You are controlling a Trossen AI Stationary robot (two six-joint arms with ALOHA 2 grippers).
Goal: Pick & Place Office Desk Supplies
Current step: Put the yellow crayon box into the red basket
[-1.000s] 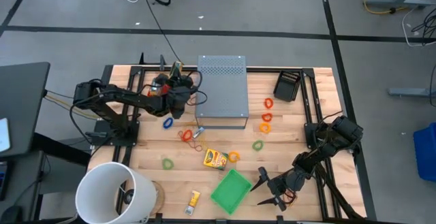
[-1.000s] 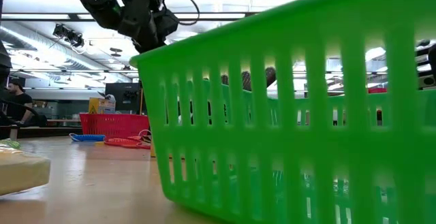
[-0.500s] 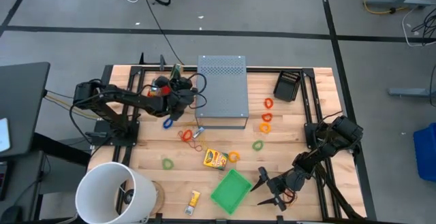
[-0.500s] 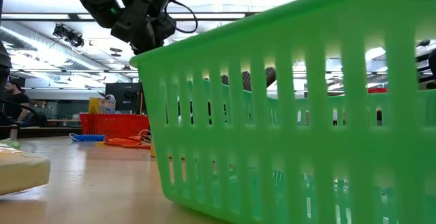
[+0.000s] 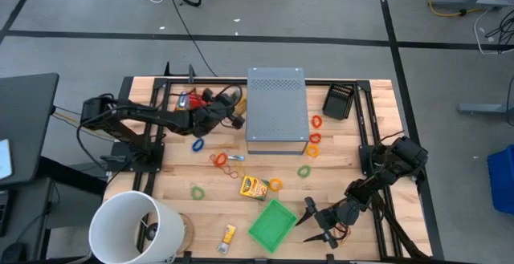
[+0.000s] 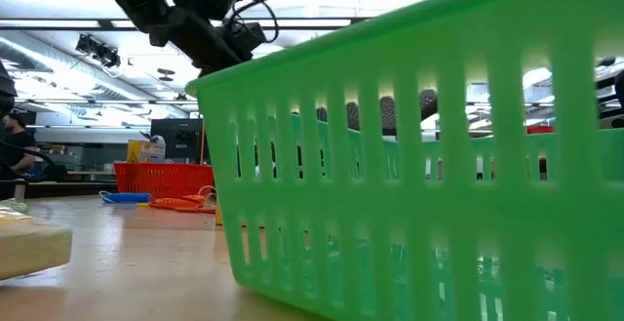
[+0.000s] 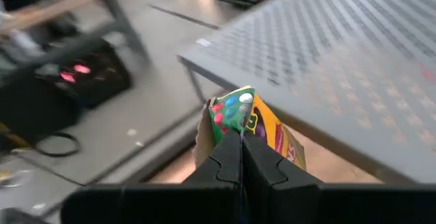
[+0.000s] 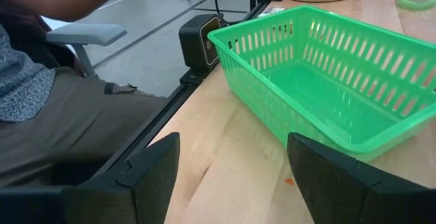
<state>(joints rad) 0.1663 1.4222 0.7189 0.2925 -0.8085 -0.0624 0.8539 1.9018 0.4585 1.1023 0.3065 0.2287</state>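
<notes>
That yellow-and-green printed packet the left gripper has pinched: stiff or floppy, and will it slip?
The yellow-and-green printed packet, clamped by one end in the shut left gripper, stands up past the fingers without drooping, so it is probably fairly stiff. It looks small and flat, so likely light. The printed face seems glossy and the pinch is narrow, so it might twist or slide.

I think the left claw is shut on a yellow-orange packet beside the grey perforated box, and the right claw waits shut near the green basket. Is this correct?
Not quite. The right claw is open, not shut: the right wrist view shows its fingers wide apart before the green basket. The left claw is indeed shut on the yellow-orange packet beside the grey perforated box.
</notes>
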